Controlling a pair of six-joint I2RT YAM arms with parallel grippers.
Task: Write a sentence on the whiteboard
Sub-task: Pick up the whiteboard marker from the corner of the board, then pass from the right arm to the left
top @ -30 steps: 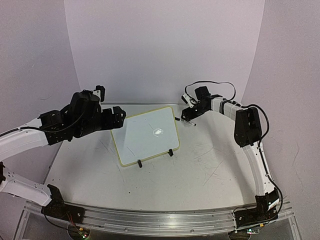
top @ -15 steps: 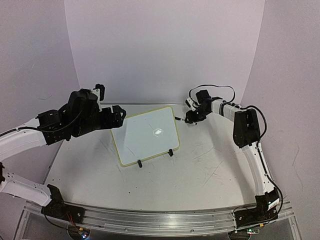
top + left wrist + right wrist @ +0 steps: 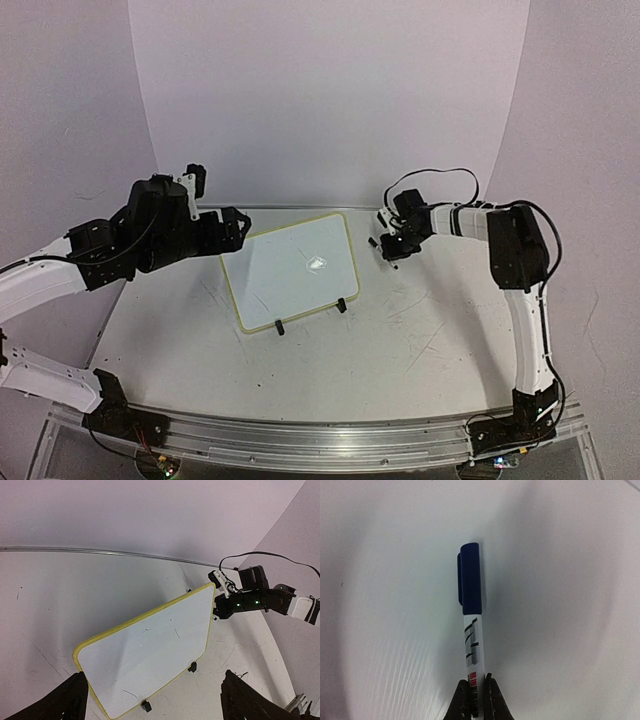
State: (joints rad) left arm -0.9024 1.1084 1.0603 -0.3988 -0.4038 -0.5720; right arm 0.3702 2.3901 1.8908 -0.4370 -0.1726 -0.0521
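Observation:
The whiteboard point(image 3: 295, 270), white with a yellow-green frame, leans back on two black clip feet point(image 3: 279, 327) at the table's middle. It carries only faint scuff marks point(image 3: 175, 632). My left gripper point(image 3: 231, 227) hovers open beside its upper left corner; in the left wrist view its fingers point(image 3: 67, 702) flank the whiteboard point(image 3: 150, 650) without touching. My right gripper point(image 3: 392, 247) is just right of the board's top right corner. It is shut point(image 3: 476, 692) on the white barrel of a marker point(image 3: 472, 640) whose blue cap point(image 3: 470, 577) is on and points away.
A white curved backdrop point(image 3: 330, 100) closes the back and sides. The scratched white table point(image 3: 400, 340) stretches in front of the board. A metal rail point(image 3: 320, 440) with both arm bases runs along the near edge.
My right gripper has closed on the marker, which lay on the table right of the board, and turned with it. The right arm's elbow rose. My left gripper barely shifted.

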